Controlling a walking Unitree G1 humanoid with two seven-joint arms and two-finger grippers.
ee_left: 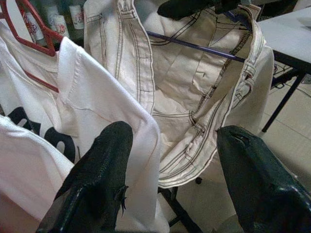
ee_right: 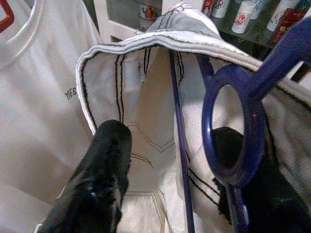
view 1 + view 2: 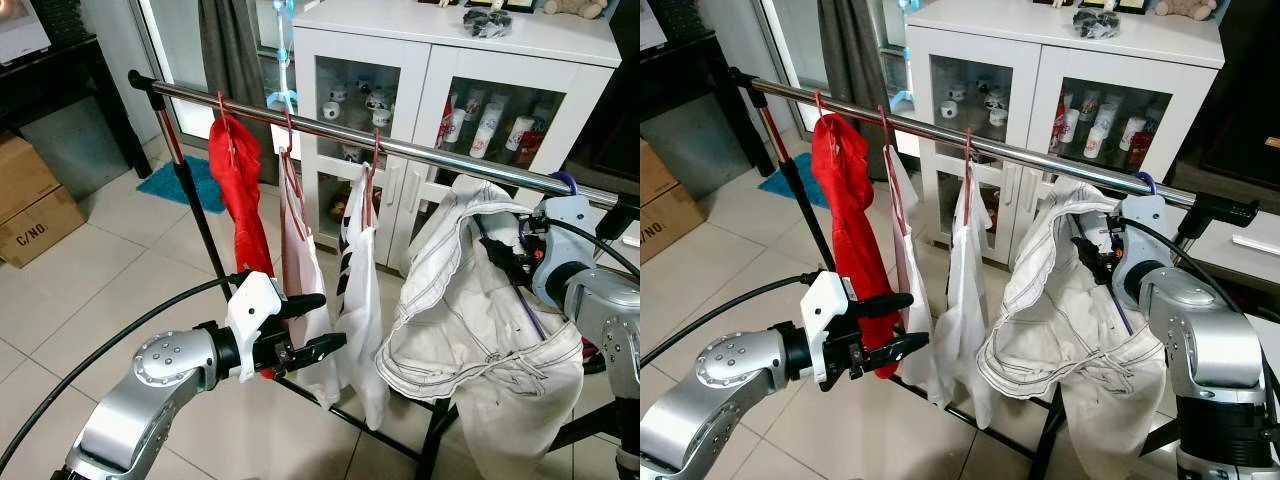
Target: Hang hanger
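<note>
Right eye view: right gripper open around blue hanger bearing cream trousers, hook at rail right end, likely seating. Left gripper spread, empty, near white shirts.

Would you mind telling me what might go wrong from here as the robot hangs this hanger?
1. The blue hanger hook sits near the rail end; it might miss or slip off.
2. The cream garment drapes loosely and bunched; it could slide off the hanger.
3. The left gripper hovers open by the white shirts and may snag them.
</note>
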